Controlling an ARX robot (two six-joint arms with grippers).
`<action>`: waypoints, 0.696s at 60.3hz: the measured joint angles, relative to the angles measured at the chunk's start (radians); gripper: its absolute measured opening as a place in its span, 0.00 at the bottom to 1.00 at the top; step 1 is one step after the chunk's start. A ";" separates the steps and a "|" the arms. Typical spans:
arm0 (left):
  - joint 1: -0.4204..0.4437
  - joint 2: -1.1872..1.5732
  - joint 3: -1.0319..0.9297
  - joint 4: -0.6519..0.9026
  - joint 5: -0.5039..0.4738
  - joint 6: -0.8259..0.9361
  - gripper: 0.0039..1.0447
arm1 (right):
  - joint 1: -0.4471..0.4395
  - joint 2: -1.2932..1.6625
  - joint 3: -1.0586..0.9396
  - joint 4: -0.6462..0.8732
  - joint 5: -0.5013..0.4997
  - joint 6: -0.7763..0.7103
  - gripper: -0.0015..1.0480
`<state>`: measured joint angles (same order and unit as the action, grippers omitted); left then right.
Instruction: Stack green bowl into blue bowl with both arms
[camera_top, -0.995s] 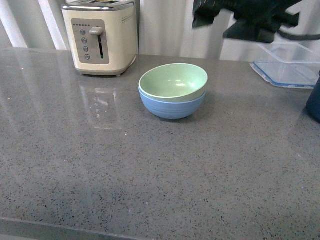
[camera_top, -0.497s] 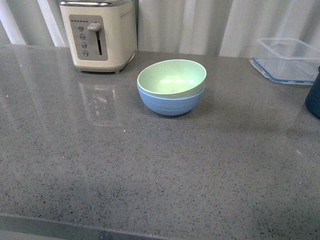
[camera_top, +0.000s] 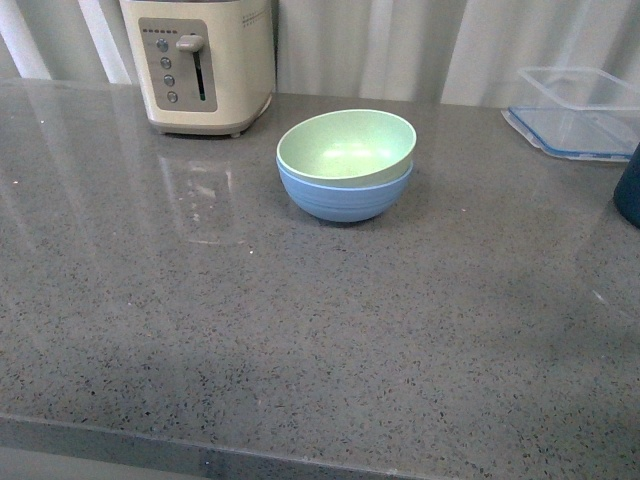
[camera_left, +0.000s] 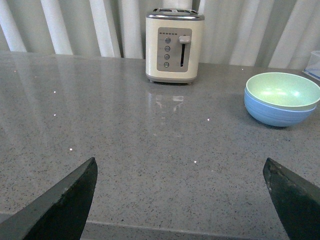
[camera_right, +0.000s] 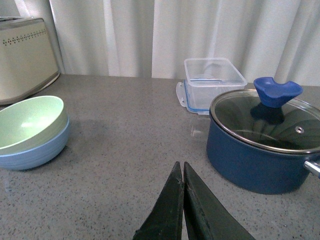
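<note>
the green bowl (camera_top: 346, 148) sits nested inside the blue bowl (camera_top: 345, 197) on the grey table (camera_top: 300, 330), a little tilted, just in front of the cream toaster (camera_top: 200, 62). the left hand (camera_left: 180, 200) hangs spread wide and empty, well away from the bowls. the right hand (camera_right: 181, 200) is pinched together on nothing, near a navy pot (camera_right: 260, 145) and a clear container (camera_right: 212, 77).

Left gripper (camera_left: 180, 200) spread wide and empty; right gripper (camera_right: 181, 200) pressed closed, holding nothing.

No readable text, label or number appears anywhere.
</note>
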<state>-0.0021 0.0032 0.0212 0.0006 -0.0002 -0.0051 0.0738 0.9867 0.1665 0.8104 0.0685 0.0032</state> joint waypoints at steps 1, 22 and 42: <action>0.000 0.000 0.000 0.000 0.000 0.000 0.94 | -0.007 -0.006 -0.004 -0.003 -0.010 0.000 0.01; 0.000 0.000 0.000 0.000 0.000 0.000 0.94 | -0.071 -0.214 -0.094 -0.121 -0.066 0.000 0.01; 0.000 0.000 0.000 0.000 0.000 0.000 0.94 | -0.071 -0.367 -0.161 -0.206 -0.066 0.000 0.01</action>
<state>-0.0021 0.0032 0.0212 0.0006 -0.0002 -0.0051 0.0025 0.6201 0.0055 0.6044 0.0021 0.0029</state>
